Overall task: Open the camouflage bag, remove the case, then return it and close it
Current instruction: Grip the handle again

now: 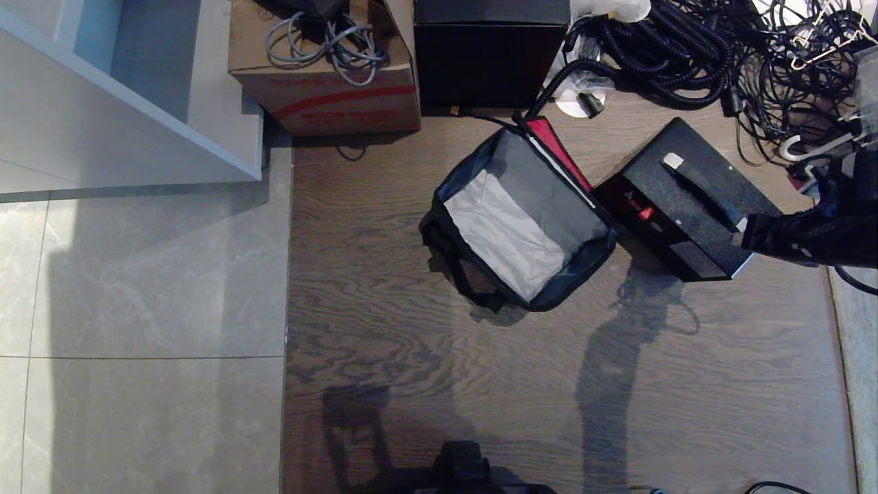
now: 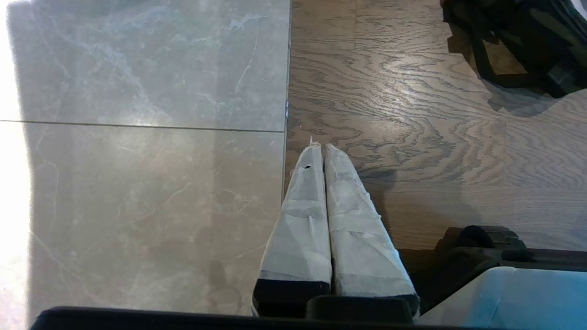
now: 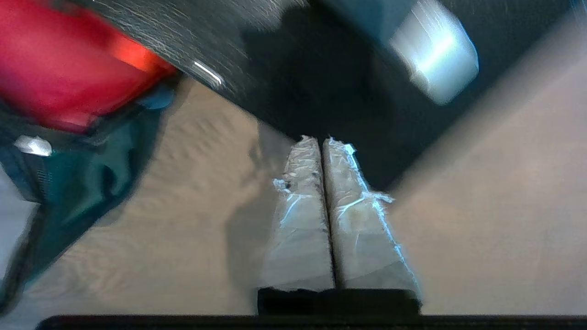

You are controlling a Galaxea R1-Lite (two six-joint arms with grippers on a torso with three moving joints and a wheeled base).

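The camouflage bag (image 1: pixel 521 219) stands open on the wooden floor, showing its grey lining and a red inner rim (image 1: pixel 559 154); nothing is inside it. The case (image 1: pixel 679 195), black and speckled, lies on the floor just right of the bag, with its black handle (image 1: pixel 703 185) on top. My right gripper (image 1: pixel 744 237) comes in from the right, shut and holding nothing, at the near silver end of the handle. In the right wrist view, the right gripper (image 3: pixel 319 141) points at the case (image 3: pixel 321 68). The left gripper (image 2: pixel 319 149) is shut and empty over the floor, away from the bag (image 2: pixel 518 41).
A brown cardboard box (image 1: pixel 322 68) with cables and a plain black cube box (image 1: pixel 490 51) stand behind the bag. Tangled black cables (image 1: pixel 686 55) lie at the back right. A white cabinet (image 1: pixel 123 89) stands at the far left by grey tiles (image 1: pixel 137 309).
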